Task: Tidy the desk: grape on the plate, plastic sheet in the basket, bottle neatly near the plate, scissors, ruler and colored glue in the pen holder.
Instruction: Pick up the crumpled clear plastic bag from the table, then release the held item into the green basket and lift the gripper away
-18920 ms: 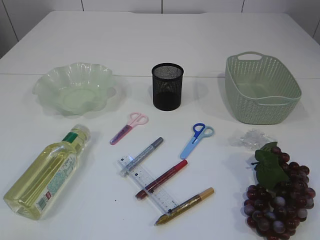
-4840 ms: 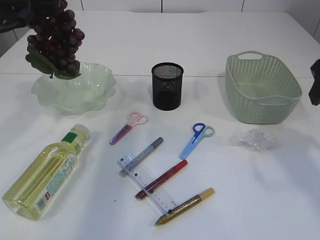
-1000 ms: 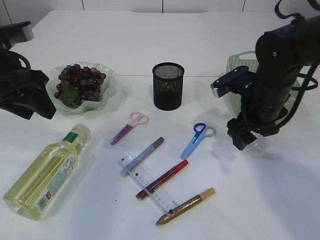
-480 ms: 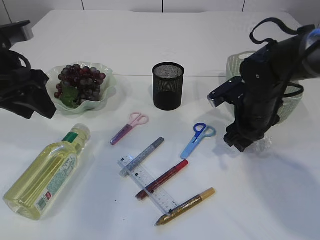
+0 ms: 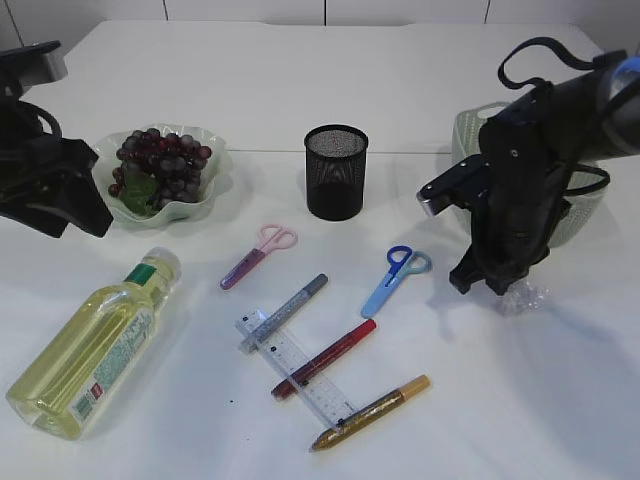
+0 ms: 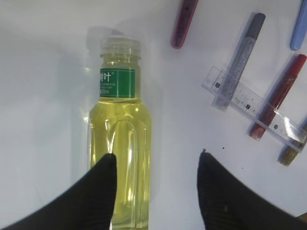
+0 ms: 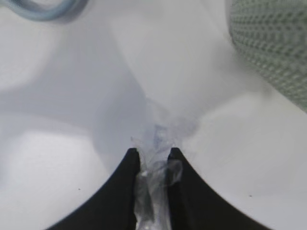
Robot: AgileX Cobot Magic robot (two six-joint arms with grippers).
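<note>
The grapes (image 5: 160,165) lie in the green plate (image 5: 214,152). The yellow bottle (image 5: 92,341) lies on its side at front left; in the left wrist view it (image 6: 121,134) is under my open left gripper (image 6: 156,160). My right gripper (image 7: 153,153) is shut on the crumpled clear plastic sheet (image 7: 160,136), which shows in the exterior view (image 5: 525,297) just in front of the green basket (image 5: 580,205). Pink scissors (image 5: 258,255), blue scissors (image 5: 393,279), clear ruler (image 5: 297,368) and glue pens in silver (image 5: 285,311), red (image 5: 325,357) and gold (image 5: 370,412) lie before the black pen holder (image 5: 335,172).
The left arm (image 5: 40,170) sits at the far left beside the plate. The right arm (image 5: 525,190) stands in front of the basket. The basket's wall shows at the top right of the right wrist view (image 7: 276,43).
My right gripper has come down onto the plastic sheet and closed on it. The left arm has moved to the far left.
</note>
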